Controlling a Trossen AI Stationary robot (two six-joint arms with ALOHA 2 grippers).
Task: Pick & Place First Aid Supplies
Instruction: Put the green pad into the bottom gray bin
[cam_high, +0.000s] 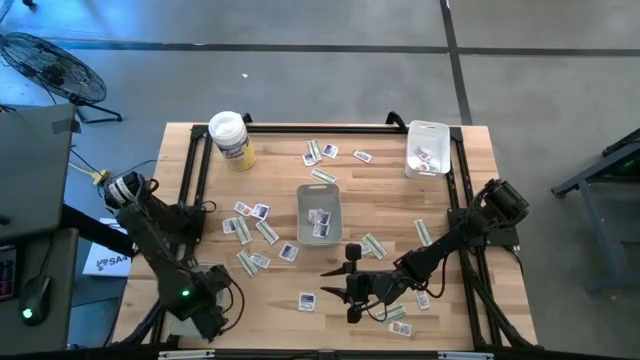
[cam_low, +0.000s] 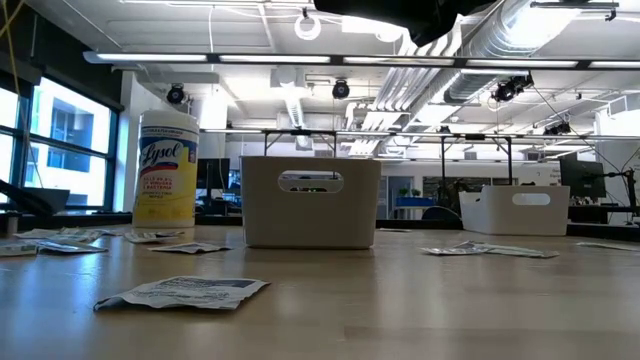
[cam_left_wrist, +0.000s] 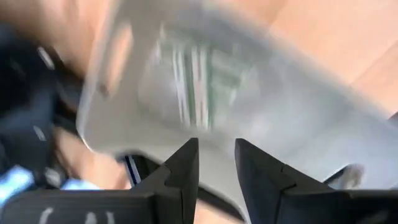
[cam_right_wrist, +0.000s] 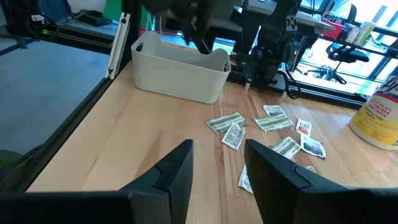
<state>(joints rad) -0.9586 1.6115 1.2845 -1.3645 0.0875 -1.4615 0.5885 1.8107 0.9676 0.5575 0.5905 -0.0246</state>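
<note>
First aid packets lie scattered flat on the wooden table (cam_high: 255, 232) (cam_right_wrist: 233, 132); one is close to the low camera (cam_low: 185, 291). My left gripper (cam_left_wrist: 216, 154) hangs open, pointing down over a white tray (cam_left_wrist: 261, 106) at the table's near left corner. That tray holds pale green strip packets (cam_left_wrist: 199, 81). Seen from the right wrist, the left arm (cam_right_wrist: 193, 25) stands above this tray (cam_right_wrist: 180, 71). My right gripper (cam_right_wrist: 219, 155) (cam_high: 335, 283) is open near the front edge, pointing toward the table's left, with nothing between its fingers.
A tray with packets stands at the table's centre (cam_high: 318, 190) (cam_low: 310, 215), another at the far right (cam_high: 428, 130) (cam_low: 525, 210). A white-lidded tub with a yellow label (cam_high: 230, 138) (cam_low: 166, 165) stands at the far left. Black frame rails (cam_high: 195, 170) run along the table's sides.
</note>
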